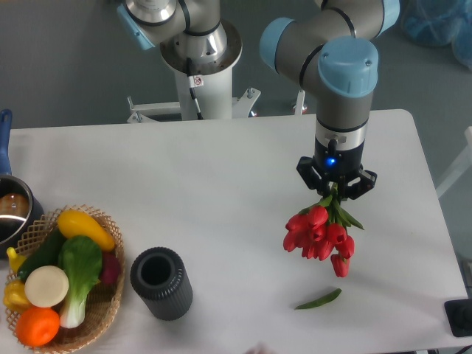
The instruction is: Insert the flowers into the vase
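The flowers (pixel 319 236), a bunch of red tulips with green stems and leaves, hang heads-down at the right of the table. My gripper (pixel 336 191) is shut on their stems from above, and the stem ends are hidden between its fingers. The vase (pixel 161 283), a short dark grey ribbed cylinder with a round black mouth, stands upright near the front edge, well to the left of the flowers and apart from them.
A single loose green leaf (pixel 318 299) lies on the table below the flowers. A wicker basket (pixel 103 313) of toy vegetables sits just left of the vase. A metal pot (pixel 10 212) with a blue handle is at the left edge.
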Controlling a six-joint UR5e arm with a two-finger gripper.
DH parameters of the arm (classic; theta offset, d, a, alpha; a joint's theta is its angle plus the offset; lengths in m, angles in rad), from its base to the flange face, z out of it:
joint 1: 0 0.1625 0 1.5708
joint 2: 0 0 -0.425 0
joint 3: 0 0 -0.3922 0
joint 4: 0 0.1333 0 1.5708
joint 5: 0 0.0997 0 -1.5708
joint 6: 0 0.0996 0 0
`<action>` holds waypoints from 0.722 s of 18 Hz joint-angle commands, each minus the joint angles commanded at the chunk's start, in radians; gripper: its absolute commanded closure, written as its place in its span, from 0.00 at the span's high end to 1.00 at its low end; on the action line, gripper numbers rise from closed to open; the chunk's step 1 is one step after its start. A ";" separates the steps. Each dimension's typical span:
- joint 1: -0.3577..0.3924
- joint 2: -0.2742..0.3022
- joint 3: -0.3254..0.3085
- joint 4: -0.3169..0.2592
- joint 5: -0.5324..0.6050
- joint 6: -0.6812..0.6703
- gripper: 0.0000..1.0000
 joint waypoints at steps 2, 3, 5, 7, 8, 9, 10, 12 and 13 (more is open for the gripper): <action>0.000 0.008 0.000 0.000 -0.012 0.000 0.03; 0.002 0.014 0.000 0.000 -0.015 0.000 0.03; 0.000 0.020 0.000 0.000 -0.021 0.000 0.03; 0.000 0.028 0.000 0.002 -0.041 -0.002 0.02; 0.000 0.034 0.000 0.002 -0.054 -0.002 0.02; 0.000 0.037 0.000 0.005 -0.069 -0.006 0.02; 0.000 0.041 0.000 0.009 -0.089 -0.008 0.02; 0.002 0.048 0.000 0.018 -0.145 -0.012 0.02; 0.003 0.052 0.000 0.032 -0.164 -0.014 0.03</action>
